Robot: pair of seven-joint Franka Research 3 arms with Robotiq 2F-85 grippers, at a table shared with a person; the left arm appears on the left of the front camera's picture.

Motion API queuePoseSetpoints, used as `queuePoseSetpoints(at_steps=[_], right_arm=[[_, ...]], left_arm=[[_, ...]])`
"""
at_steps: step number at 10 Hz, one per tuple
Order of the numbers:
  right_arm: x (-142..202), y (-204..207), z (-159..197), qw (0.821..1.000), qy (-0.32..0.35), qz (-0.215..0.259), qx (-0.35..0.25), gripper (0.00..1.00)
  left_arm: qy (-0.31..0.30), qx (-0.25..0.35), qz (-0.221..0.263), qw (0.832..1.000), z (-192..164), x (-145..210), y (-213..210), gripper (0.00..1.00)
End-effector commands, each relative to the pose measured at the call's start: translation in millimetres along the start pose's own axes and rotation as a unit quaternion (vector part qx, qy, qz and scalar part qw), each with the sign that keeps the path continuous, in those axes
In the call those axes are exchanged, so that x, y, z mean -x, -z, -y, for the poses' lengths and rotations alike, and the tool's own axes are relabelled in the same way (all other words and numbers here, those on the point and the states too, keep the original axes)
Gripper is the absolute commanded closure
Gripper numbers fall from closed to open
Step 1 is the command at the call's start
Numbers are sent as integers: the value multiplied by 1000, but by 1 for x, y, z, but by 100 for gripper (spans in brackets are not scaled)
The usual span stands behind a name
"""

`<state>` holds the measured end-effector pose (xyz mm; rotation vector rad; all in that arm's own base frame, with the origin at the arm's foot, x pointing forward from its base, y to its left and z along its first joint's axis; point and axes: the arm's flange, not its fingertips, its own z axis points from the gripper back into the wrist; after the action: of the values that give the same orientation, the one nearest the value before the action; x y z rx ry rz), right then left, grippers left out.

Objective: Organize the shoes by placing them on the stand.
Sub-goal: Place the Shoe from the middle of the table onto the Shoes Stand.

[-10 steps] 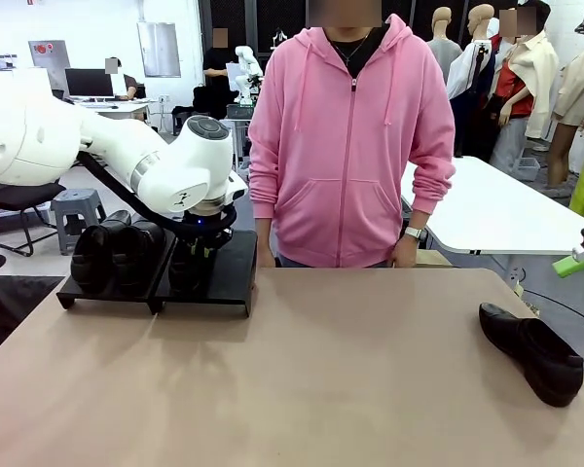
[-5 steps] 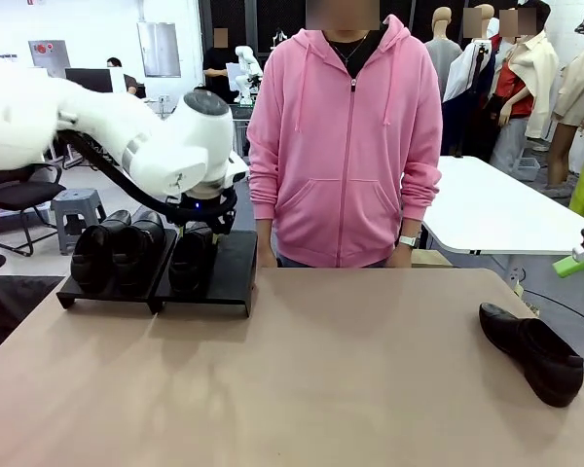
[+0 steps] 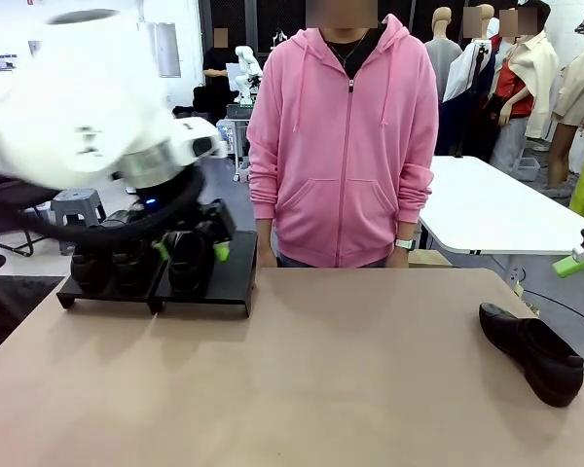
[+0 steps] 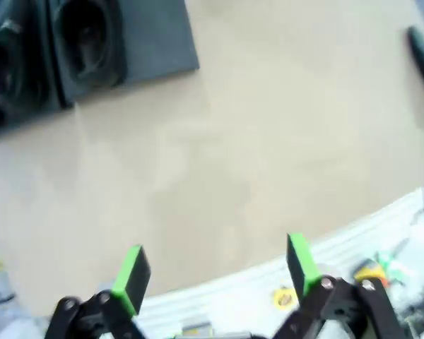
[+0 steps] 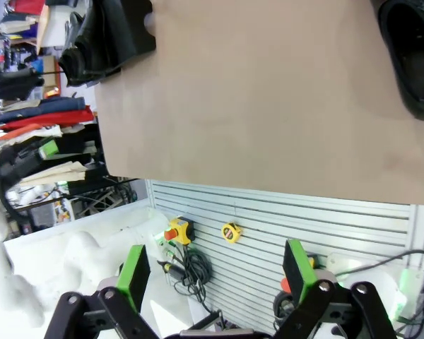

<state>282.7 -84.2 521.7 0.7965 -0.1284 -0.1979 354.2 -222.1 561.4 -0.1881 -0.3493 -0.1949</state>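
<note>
Left wrist view: the left gripper [image 4: 215, 272] has its green-padded fingers spread wide with nothing between them, over bare tan table [image 4: 233, 162]. In the front view that gripper [image 3: 190, 251] is well above the height of the stand [image 3: 229, 282], its pads only appearing either side of the third shoe [image 3: 188, 268], not touching it as far as the blur allows. Two more shoes [image 3: 107, 268] sit side by side to that shoe's left on the stand, which stands at the table's far left edge. The right gripper [image 5: 213, 272] is likewise spread and empty. The fourth shoe [image 3: 533, 352] lies on the table near its right edge, well apart from the stand. A person in a pink hoodie [image 3: 346, 136] stands at the far side.
</note>
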Motion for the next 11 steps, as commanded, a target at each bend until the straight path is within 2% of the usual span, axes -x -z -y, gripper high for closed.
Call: queuePoseSetpoints(at_steps=[1, 2, 3, 4, 5, 6, 7, 11], right_arm=[[0, -1, 0, 1000, -7, 2, -9, 0], [0, -1, 0, 1000, -7, 2, -9, 0], [0, -1, 0, 1000, -7, 2, -9, 0], [0, -1, 0, 1000, -7, 2, -9, 0], [0, -1, 0, 1000, -7, 2, -9, 0], [0, -1, 0, 1000, -7, 2, -9, 0], [0, -1, 0, 1000, -7, 2, -9, 0], [0, -1, 0, 1000, -7, 2, -9, 0]], left_arm=[[-57, 84, -13, 995, -80, 33, 1, 0], [-90, 151, -23, 984, -120, 54, 15, 0], [-129, 210, 15, 969, -155, 68, 31, 0], [-211, 206, 20, 955, -172, 73, 49, 0], [-173, 219, 55, 959, -173, 71, 62, 0], [-188, 191, 44, 962, -175, 63, 77, 0], [-187, 206, 21, 960, -188, 55, 31, 0], [-187, 206, 21, 960, -188, 55, 31, 0]])
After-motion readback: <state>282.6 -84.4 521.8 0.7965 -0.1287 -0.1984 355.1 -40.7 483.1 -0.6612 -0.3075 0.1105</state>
